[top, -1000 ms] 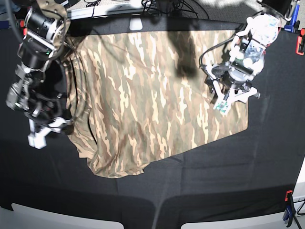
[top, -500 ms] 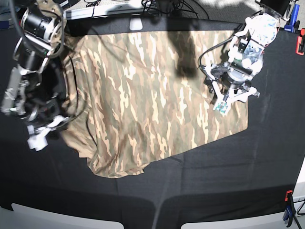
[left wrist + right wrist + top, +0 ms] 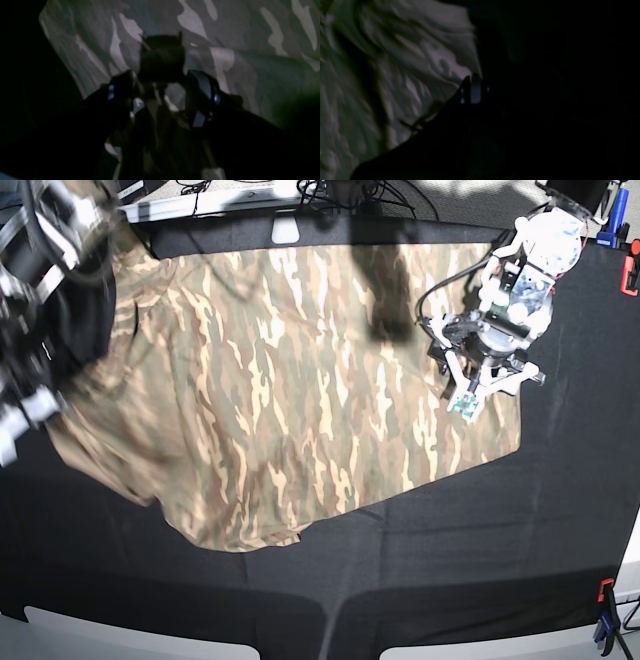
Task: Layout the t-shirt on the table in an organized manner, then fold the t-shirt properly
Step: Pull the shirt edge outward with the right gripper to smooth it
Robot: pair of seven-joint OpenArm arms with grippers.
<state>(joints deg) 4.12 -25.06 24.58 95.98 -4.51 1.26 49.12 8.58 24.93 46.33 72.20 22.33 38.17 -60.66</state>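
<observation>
Black cables (image 3: 340, 192) tangled behind; bright overhead light.

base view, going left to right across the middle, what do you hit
right claw at the far left edge, shut on the t-shirt's pulled-out side → the spread t-shirt → left claw open over its right edge → bare black table

The white, moulded-plastic left gripper (image 3: 487, 385) has black joints, a looping black cable, and a small green tag at one fingertip. The black-and-white right arm (image 3: 30, 310) is motion-blurred. In the wrist views, the dark fingers (image 3: 200, 97) show small bluish glints.
</observation>
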